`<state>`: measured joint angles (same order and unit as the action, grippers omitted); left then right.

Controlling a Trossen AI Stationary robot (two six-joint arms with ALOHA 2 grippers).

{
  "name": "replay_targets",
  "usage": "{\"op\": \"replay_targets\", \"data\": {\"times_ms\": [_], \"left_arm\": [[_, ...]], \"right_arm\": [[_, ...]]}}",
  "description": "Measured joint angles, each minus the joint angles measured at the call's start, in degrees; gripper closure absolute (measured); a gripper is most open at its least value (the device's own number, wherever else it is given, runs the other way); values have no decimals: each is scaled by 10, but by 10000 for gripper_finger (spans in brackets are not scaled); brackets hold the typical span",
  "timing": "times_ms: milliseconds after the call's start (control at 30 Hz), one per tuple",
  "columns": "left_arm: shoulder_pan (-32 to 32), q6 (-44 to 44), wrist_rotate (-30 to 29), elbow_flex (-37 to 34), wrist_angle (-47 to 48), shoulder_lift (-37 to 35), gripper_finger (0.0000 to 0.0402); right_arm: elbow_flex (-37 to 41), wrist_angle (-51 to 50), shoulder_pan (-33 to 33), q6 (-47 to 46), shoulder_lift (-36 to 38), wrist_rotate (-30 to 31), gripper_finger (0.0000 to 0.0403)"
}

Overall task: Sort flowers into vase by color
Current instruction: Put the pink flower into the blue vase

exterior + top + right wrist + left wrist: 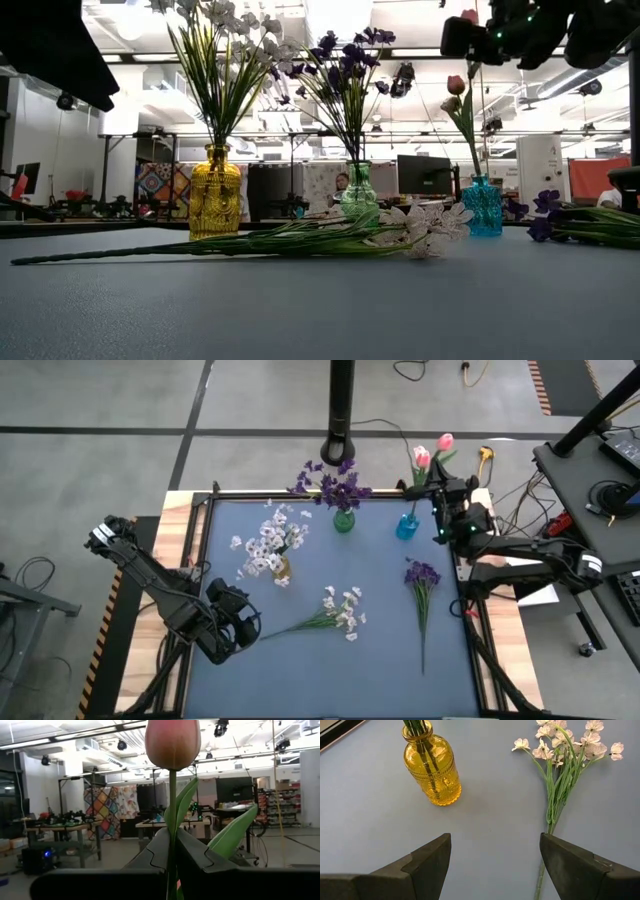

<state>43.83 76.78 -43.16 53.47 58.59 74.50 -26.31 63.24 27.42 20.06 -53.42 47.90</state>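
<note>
Right tool (172,865) is clamped on a pink tulip (172,742) stem, held upright above the blue vase (407,526) for insertion. Left tool (495,865), fingers apart, hovers over the tabletop (380,660) near the white spray's (340,612) stem, apparently poised to pick it.

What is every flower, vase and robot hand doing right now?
yellow vase: upright, holds white sprays
green vase: upright, holds purple flowers
blue vase: upright, holds a pink tulip
white spray: lying on table
purple sprig: lying on table
left end effector: open, empty
right end effector: shut on pink tulip
</note>
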Motion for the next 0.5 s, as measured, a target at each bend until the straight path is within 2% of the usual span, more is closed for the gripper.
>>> {"op": "replay_targets", "data": {"times_ms": [500], "left_arm": [[0, 0, 0, 0, 0, 0, 116]], "right_arm": [[12, -5, 0, 6, -7, 0, 385]]}}
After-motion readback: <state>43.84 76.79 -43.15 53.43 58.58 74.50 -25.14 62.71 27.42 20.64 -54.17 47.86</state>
